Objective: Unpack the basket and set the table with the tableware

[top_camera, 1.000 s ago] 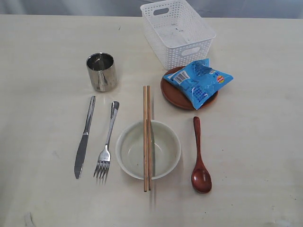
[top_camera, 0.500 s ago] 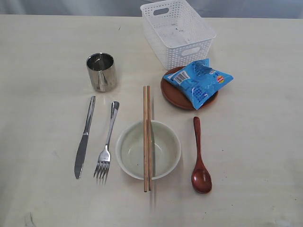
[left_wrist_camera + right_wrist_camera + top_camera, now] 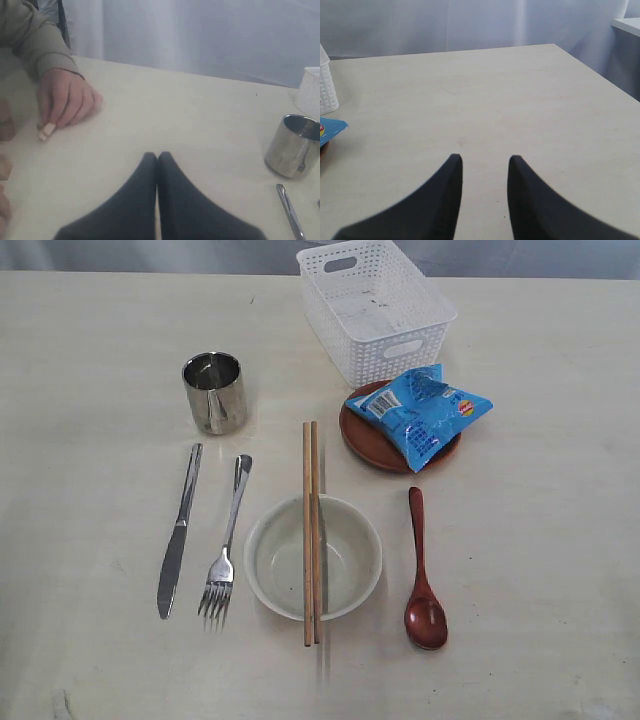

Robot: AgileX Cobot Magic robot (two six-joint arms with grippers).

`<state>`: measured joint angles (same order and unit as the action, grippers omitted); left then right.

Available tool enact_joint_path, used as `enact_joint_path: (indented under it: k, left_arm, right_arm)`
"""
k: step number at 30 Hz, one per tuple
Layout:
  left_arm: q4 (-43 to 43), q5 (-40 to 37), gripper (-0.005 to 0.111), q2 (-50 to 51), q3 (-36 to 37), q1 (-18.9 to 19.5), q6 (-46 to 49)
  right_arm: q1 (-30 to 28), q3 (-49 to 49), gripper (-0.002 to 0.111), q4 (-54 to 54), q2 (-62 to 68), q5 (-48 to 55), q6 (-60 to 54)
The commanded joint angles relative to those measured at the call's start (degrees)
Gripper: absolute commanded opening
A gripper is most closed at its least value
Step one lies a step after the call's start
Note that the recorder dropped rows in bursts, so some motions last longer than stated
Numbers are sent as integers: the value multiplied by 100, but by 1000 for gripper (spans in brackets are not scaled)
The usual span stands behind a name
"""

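Note:
The white basket (image 3: 375, 308) stands empty at the back of the table (image 3: 90, 370). In front of it lie the steel cup (image 3: 214, 391), knife (image 3: 178, 532), fork (image 3: 225, 545), cream bowl (image 3: 345, 558) with two chopsticks (image 3: 311, 530) across it, the red-brown spoon (image 3: 422, 575) and the brown plate (image 3: 370, 443) under a blue packet (image 3: 420, 412). No gripper shows in the exterior view. My left gripper (image 3: 158, 156) is shut and empty over bare table, the cup (image 3: 292, 146) off to one side. My right gripper (image 3: 485, 160) is open and empty.
A person's hand (image 3: 67, 102) rests on the table in the left wrist view, holding a small pale object (image 3: 46, 131). The right wrist view catches the table's far edge (image 3: 590, 70), a basket corner (image 3: 326, 87) and a packet tip (image 3: 330, 129).

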<state>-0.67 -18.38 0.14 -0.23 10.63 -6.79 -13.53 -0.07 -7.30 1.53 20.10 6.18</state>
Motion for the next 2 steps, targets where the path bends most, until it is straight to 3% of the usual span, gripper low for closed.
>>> enact_joint_path:
  k: [1, 2]
  left_arm:
    - [-49, 8, 0, -14, 23, -20, -9]
    - [-49, 8, 0, -14, 23, -20, -9]
  right_arm:
    - [-35, 7, 30, -45, -16, -2, 32]
    - [-35, 7, 30, -45, -16, -2, 60]
